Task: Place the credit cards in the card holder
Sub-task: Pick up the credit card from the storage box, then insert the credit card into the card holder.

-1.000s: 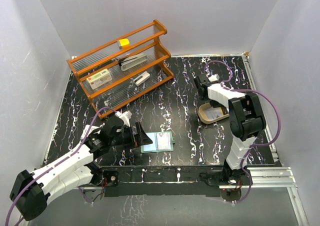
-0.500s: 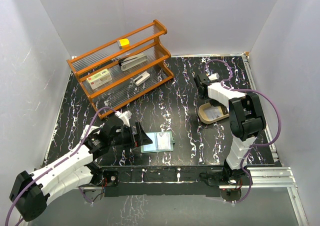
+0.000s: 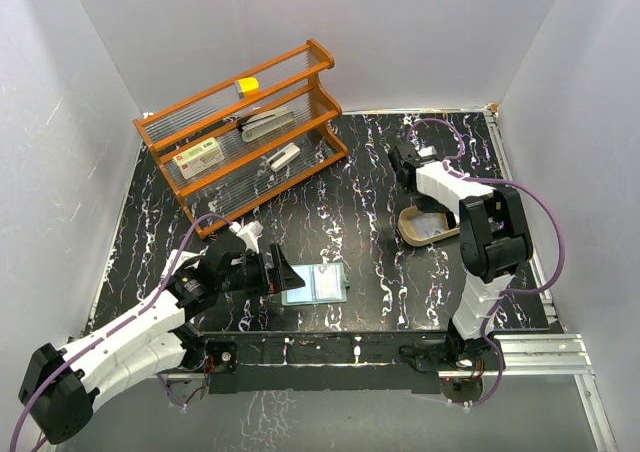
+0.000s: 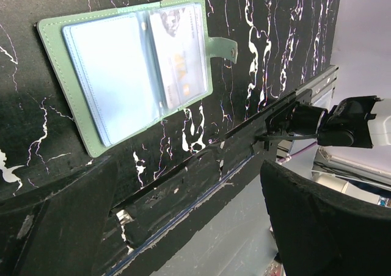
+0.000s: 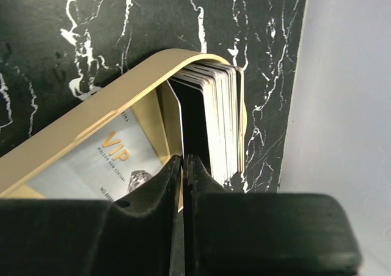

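leathery card holder [image 4: 91, 143], glossy credit cards [image 5: 219, 120]

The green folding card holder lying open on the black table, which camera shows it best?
The left wrist view: the green folding card holder lies open and close, a printed card in one clear pocket. The top external view shows it small and pale. The right wrist view misses it.

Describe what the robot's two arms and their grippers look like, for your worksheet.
The left arm and right arm have white shell links joined by chunky black joints. A thin purple cable loops along each. The left gripper and right gripper have matte black, tapered fingers. No markings are legible.
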Robot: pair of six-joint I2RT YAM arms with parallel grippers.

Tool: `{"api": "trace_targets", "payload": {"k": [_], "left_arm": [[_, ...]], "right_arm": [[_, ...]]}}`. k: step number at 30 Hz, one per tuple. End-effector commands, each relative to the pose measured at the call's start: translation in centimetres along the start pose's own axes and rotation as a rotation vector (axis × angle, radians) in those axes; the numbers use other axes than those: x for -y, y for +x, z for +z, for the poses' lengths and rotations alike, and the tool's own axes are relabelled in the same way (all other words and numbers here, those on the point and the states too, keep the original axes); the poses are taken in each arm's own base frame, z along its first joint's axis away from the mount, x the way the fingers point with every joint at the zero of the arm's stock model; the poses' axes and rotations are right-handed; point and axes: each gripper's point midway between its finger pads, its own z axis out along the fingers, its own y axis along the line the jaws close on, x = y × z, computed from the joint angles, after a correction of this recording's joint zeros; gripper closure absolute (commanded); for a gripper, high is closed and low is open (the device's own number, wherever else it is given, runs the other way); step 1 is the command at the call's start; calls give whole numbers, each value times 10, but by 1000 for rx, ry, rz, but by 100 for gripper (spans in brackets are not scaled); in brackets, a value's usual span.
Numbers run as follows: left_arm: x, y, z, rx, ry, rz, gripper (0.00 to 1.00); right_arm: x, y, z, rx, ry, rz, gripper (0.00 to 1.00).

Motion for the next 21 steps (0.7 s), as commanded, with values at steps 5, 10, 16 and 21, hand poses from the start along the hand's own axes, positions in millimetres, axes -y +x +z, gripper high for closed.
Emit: {"api": "trace_targets", "payload": {"k": [5,10,16,21], "left_arm": [[12,-2,-5,2,39,-8,1],[-3,-1,-4,-4,-47,-4,6],[-7,-3,-5,-33,-113,20,23],[-5,-8,-5,-16,-118,20,52]], "right_arm": [[5,-12,-38,40,-127,88,100],[-4,-15,-78,108,-215,101,100],[-10,-21,-122,176,-357,147,100],[-33,-21,-171,256,-620,187,100]]}}
